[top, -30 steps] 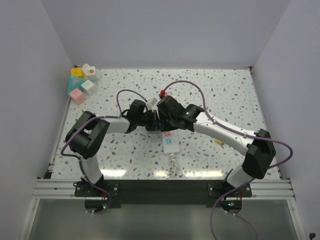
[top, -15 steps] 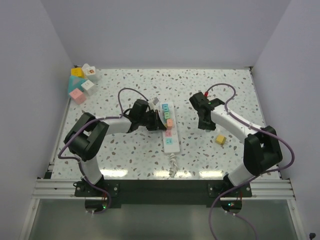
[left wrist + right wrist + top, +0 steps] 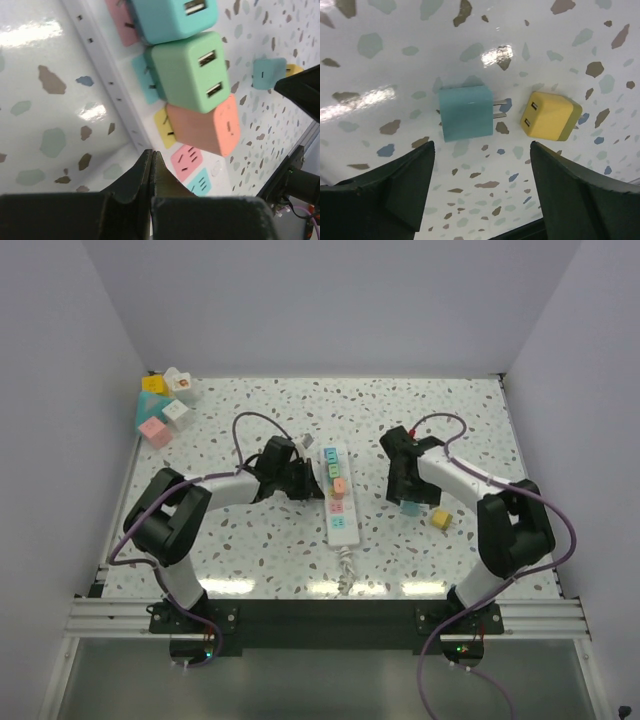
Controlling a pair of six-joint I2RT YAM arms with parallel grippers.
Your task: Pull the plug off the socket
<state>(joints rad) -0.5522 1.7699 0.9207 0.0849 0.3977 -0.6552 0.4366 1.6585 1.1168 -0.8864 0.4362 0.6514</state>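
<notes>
The right end effector (image 3: 481, 165) is spread above a loose teal plug (image 3: 466, 113) lying at frame centre on the surface (image 3: 380, 30), with a yellow plug (image 3: 550, 116) just right of it. The left end effector (image 3: 151, 162) is pressed together, its tip at the edge of the socket (image 3: 102, 52). A green plug (image 3: 192, 70) and an orange plug (image 3: 205, 127) are seated there. Should that tip slip off, the socket would likely be dragged or lifted at the next pull.
</notes>
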